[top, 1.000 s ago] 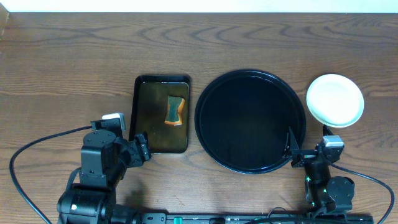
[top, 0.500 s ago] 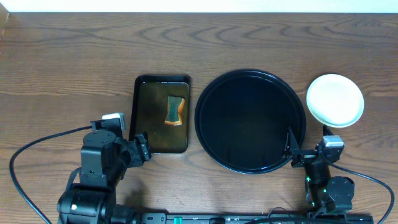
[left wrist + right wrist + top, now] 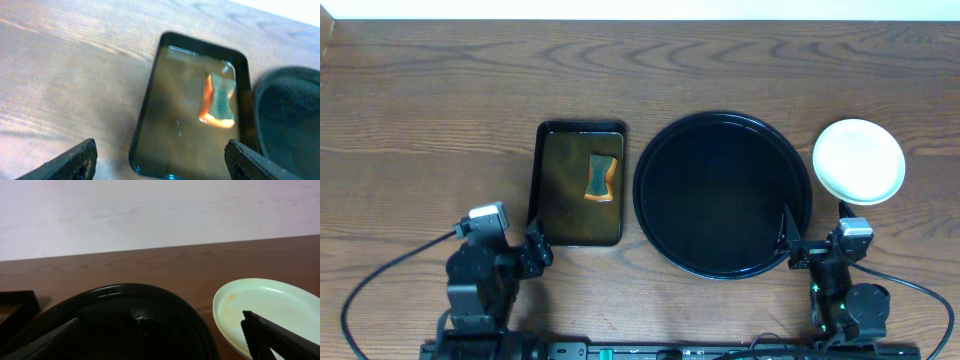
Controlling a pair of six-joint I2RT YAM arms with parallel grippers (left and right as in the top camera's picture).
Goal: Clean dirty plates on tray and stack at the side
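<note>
Plates (image 3: pixel 858 160) sit in a stack on the table (image 3: pixel 440 100), just off the right side of the round tray (image 3: pixel 720 200).

Nearest, at the left, the left gripper (image 3: pixel 537 250) hovers by the near-left corner of the rectangular tray (image 3: pixel 560 205). Its jaws stand wide apart with nothing between them; in the left wrist view the two fingers frame that tray's near end (image 3: pixel 160 165).

At the near right, the right gripper (image 3: pixel 792 248) is at the near-right rim of the round tray. Its jaws are spread fully and hold nothing, as the right wrist view confirms (image 3: pixel 160 340).

Farther back, the rectangular tray (image 3: pixel 185 130) has a murky brown floor, and an orange and green sponge (image 3: pixel 601 177) lies in its far half (image 3: pixel 218 100).

To its right and close beside it lies the glossy black round tray (image 3: pixel 135 320).

Past the right gripper, the stack (image 3: pixel 270 310) shows a pale mint plate on top with a faint orange tint, and a yellowish rim under it. How many plates it holds I cannot tell.

Beyond the table's far edge rises a pale wall (image 3: pixel 160 215).
</note>
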